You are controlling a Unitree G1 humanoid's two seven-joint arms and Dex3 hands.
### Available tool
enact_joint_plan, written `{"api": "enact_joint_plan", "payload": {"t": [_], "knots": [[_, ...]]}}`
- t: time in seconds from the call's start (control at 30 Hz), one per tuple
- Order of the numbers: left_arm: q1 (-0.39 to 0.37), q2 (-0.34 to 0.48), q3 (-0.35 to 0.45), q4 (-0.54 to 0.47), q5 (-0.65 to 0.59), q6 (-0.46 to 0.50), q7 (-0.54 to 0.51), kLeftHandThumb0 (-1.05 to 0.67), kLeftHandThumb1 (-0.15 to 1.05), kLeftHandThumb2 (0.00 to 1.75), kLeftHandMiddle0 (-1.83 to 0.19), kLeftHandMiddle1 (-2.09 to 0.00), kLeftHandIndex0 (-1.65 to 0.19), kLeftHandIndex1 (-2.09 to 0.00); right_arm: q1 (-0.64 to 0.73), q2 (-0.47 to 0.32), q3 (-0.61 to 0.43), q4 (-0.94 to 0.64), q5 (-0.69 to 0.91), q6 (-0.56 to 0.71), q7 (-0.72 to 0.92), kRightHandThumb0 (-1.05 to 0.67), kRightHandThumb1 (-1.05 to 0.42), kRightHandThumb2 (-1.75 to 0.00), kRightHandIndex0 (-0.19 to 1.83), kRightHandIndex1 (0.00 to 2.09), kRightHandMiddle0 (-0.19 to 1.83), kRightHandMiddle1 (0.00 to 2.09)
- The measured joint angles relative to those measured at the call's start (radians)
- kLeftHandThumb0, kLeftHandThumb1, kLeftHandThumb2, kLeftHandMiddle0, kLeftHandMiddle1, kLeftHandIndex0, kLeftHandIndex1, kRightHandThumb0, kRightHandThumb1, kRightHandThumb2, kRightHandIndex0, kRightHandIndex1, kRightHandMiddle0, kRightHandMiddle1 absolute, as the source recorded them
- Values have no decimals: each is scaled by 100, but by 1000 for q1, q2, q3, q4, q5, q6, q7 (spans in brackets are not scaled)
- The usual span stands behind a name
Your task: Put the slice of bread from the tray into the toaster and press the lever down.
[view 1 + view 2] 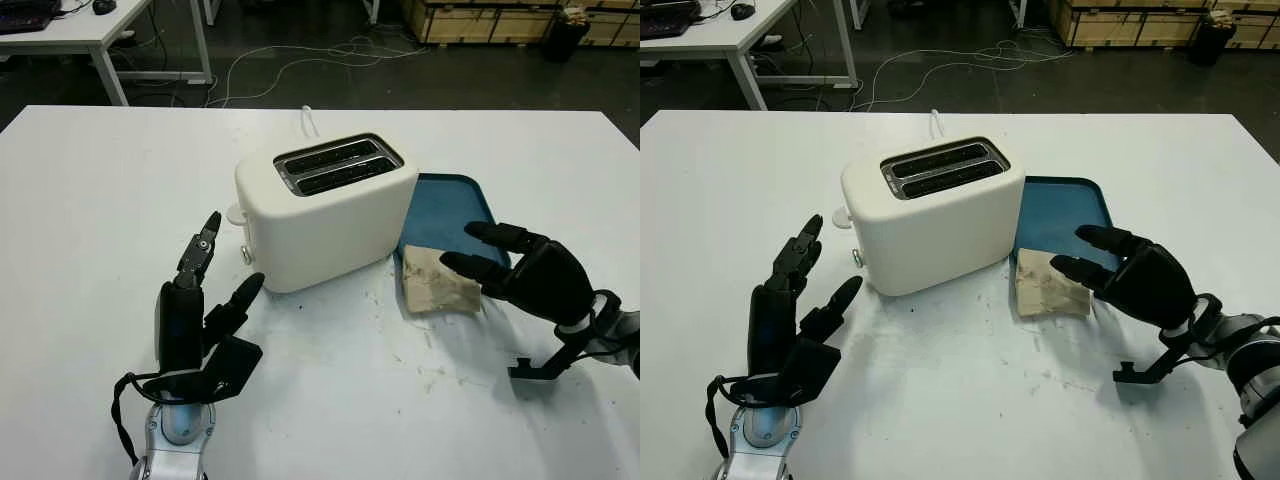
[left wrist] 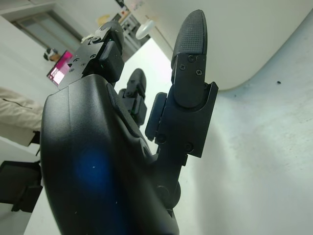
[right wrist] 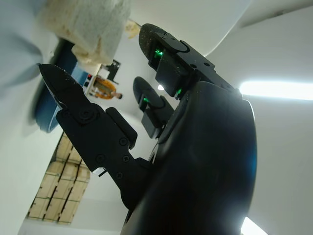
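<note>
No readable text, label, brand, number or sign appears on the toaster (image 1: pixel 325 210), the tray (image 1: pixel 455 205), the table (image 1: pixel 110 190) or either robot hand.

The toaster (image 1: pixel 325 215) is cream, the tray (image 1: pixel 450 210) is blue, the bread (image 1: pixel 437 281) is pale beige, the bench (image 1: pixel 90 200) is white.

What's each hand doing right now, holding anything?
Left hand: open, beside the toaster.
Right hand: open, at the bread slice, holding nothing.
</note>
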Motion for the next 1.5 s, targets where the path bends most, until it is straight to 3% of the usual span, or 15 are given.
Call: {"api": "enact_joint_plan", "payload": {"t": [0.47,0.67,0.83,0.93,1.17,1.33,1.5], "knots": [[0,-2,0,0,1,0,-6,-64,92,26,-46,-1,-35,0,-7,42,25,3,26,-15,-32,-27,-36,0,75,4,83,0],[0,-3,-3,-13,10,14,-6,-65,92,27,-46,0,-35,0,-14,53,36,7,37,-20,-23,-24,-35,0,78,7,91,4],[0,-4,-4,-19,10,15,-6,-63,92,27,-46,0,-35,0,-14,64,37,16,37,-13,-44,-4,-43,-1,107,19,130,10],[0,-3,-4,-19,10,15,-6,-63,92,27,-45,0,-35,0,-14,64,38,16,37,-15,-22,3,-42,0,122,18,141,6],[0,-3,-4,-19,10,14,-6,-64,92,27,-45,0,-34,0,-21,54,38,2,39,-28,22,-4,-42,0,143,14,146,2],[0,-4,-5,-19,10,15,-6,-64,92,27,-46,0,-35,0,-23,52,36,2,45,-43,31,-2,-43,-1,148,14,146,1],[0,-7,-7,-19,10,14,-5,-63,92,26,-46,0,-35,0,-23,51,34,1,60,-57,28,-16,-45,-1,154,15,151,2]]}}
